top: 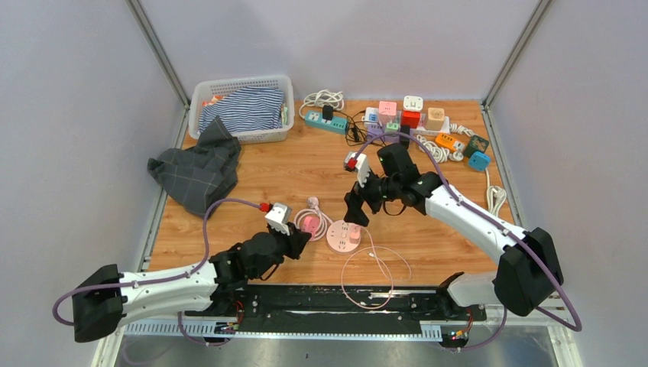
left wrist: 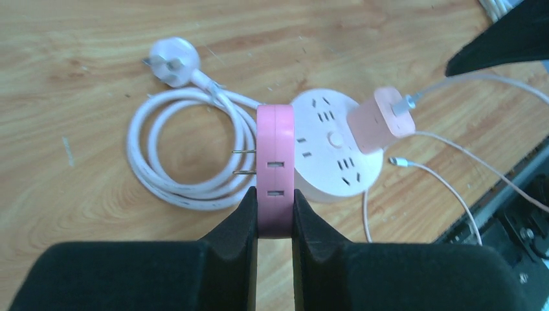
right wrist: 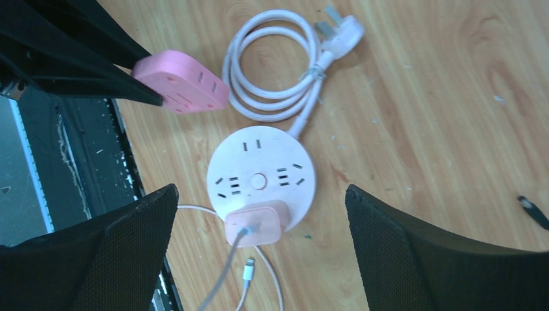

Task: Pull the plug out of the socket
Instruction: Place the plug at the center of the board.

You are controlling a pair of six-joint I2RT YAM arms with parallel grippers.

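Left pincer (left wrist: 273,197) clamps the flat pink plastic two-prong plug (left wrist: 275,142), prongs clear of the round pale socket (left wrist: 327,155) at frame centre: extraction apparently complete. Right pincer (right wrist: 260,191) stands open above it; a pink charger block (right wrist: 256,223) sits plugged in.

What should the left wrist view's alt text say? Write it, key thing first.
The left gripper pinches a flat pink plug adapter, its two prongs bare and pointing left. Behind it on the wooden table lies a round socket with a pink charger plugged in, and a coiled white cord to the left.
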